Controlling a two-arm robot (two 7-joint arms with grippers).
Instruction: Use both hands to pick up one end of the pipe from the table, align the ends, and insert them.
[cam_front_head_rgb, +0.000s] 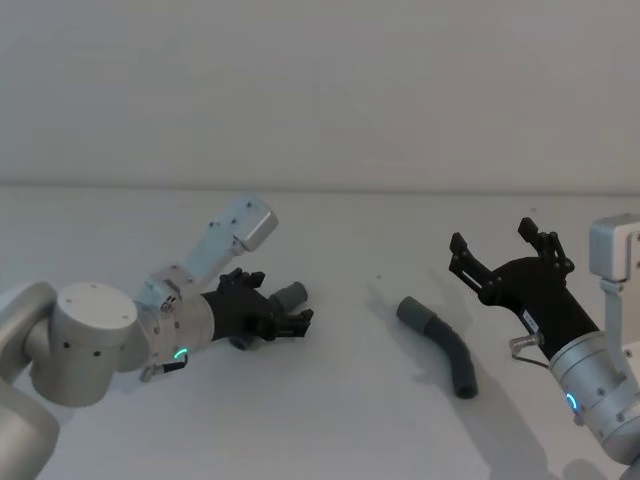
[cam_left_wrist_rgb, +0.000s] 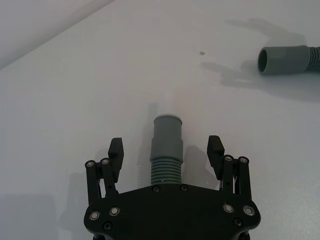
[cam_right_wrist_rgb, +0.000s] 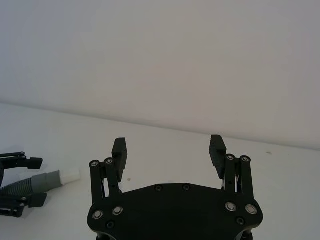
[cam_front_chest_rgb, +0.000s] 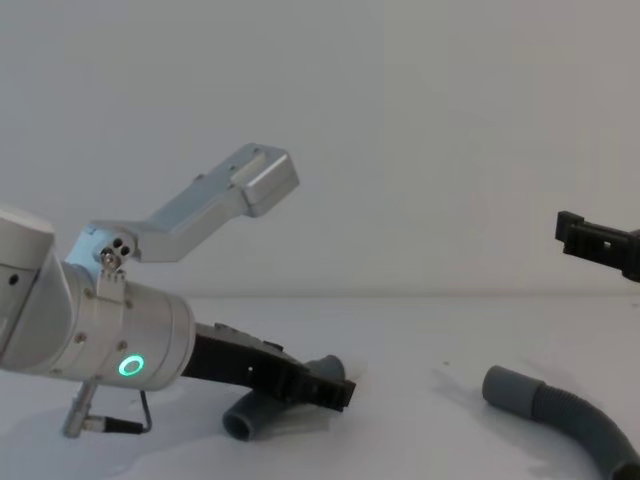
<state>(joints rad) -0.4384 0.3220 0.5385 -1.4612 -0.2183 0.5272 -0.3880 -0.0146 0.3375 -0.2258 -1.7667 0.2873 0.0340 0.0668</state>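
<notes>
Dark grey and ribbed, the short hose piece (cam_front_head_rgb: 293, 294) lies on the white worktop (cam_front_head_rgb: 350, 430) between the left gripper's (cam_front_head_rgb: 278, 300) parted jaws. The longer piece (cam_front_head_rgb: 450, 350) lies well apart from it, near the raised right gripper (cam_front_head_rgb: 492, 240).

In the left wrist view the jaws flank the smooth cuff (cam_left_wrist_rgb: 167, 132) without touching it.

In the right wrist view that gripper's jaws stand wide apart, holding nothing.

A plain, pale grey wall (cam_front_head_rgb: 320, 90) rises behind the white table (cam_front_head_rgb: 340, 425), meeting its far edge in a straight line. The light is soft and even, laying faint shadows on the matte top. One small dark speck (cam_left_wrist_rgb: 201, 52) marks it.
</notes>
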